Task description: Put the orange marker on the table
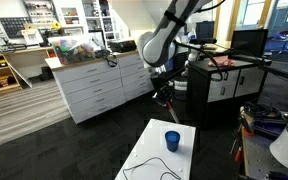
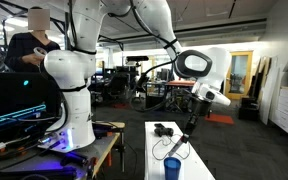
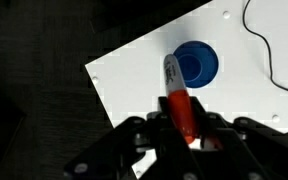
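1. Marker (image 3: 176,100) is pinched in the gripper (image 3: 182,128), the jaws closed on its orange barrel and its pale end pointing outward.
2. It hangs in the air above the table (image 3: 134,80); in the wrist view its tip lines up with the blue cup (image 3: 196,63).
3. Likely handling: light, stiff and smooth. It is round, so it may roll once released.
4. With a grip near one end, as here, it looks best to lay it flat and clear of the cup.

The cup (image 3: 195,63) stands on the table (image 3: 134,72), the marker (image 3: 176,92) in the gripper (image 3: 184,128) above.
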You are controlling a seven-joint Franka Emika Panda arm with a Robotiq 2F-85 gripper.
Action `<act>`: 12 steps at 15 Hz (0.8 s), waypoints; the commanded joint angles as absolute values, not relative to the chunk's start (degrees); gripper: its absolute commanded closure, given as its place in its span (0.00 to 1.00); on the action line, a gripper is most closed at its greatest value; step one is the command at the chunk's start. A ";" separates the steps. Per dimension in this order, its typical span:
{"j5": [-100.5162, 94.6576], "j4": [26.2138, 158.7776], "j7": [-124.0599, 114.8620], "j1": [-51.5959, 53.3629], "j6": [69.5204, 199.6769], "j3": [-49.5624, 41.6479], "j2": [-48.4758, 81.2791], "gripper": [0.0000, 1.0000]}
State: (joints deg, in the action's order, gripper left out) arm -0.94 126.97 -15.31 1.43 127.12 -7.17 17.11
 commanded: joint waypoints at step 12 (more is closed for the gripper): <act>-5.92 116.55 -8.03 -2.18 123.15 -8.08 31.19 0.92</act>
State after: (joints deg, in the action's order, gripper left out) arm -4.44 119.27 -8.95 -1.23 124.59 -8.11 28.70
